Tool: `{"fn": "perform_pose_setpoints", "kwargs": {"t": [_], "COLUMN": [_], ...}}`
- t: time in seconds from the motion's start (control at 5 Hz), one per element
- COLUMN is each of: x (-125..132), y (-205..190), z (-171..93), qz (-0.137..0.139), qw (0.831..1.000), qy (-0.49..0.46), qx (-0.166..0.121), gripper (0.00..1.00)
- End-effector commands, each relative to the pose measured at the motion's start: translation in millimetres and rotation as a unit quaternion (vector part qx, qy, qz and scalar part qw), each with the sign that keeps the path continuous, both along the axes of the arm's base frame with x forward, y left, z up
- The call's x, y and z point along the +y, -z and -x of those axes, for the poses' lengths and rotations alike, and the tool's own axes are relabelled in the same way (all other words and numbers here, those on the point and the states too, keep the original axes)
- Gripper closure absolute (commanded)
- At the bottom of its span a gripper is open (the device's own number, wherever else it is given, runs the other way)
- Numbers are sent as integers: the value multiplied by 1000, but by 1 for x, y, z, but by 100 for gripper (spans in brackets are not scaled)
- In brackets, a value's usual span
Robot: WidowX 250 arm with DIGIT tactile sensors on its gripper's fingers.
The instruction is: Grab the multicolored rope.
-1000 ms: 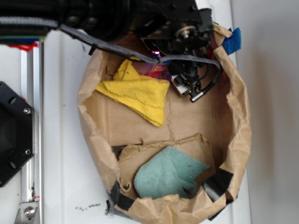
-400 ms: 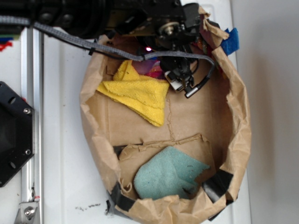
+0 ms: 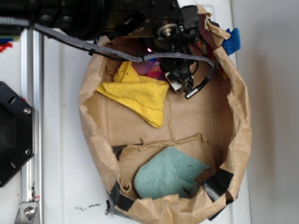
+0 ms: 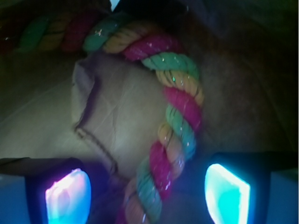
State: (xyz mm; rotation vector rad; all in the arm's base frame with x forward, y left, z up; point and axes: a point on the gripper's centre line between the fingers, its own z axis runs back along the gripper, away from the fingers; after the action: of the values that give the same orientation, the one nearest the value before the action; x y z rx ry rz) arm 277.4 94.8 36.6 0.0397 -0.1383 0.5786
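- My claw point(image 4: 147, 191) is spread: in the wrist view both fingers point(image 4: 67, 196) glow at the bottom corners, well apart, and the rope point(image 4: 180, 121) runs down between them.
- The rope lies on the brown paper floor of the bag point(image 3: 236, 140), at its far end under my arm. It curves from upper left, bends, then comes down toward the gap between my fingers.
- In the exterior view my claw point(image 3: 182, 81) hangs low inside the bag, just beside the yellow cloth point(image 3: 140, 95). The rope is almost hidden there; only a bit of red and pink shows by the cloth's top edge.
- The teal cloth point(image 3: 168, 172) sits well apart at the near end.
- Done, as I judge it: I am lined up over the rope.
- Left: close on it and lift. I can't tell whether my fingers touch the floor yet.
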Motion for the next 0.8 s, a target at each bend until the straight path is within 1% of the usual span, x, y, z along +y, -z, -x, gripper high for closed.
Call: {"fn": "perform_pose_setpoints", "kwargs": {"t": [0.0,0.2,0.4,0.6], "x": [9,8,8,8], "y": [12,14,13,11], "z": [-7,-6,-5,-4], "qz": [33,37,31,30], "qw": [999,999,999,1000], "qy": [-10,-11,-8,-3], "qx": [7,7,4,6], "gripper": [0,53,100,100]}}
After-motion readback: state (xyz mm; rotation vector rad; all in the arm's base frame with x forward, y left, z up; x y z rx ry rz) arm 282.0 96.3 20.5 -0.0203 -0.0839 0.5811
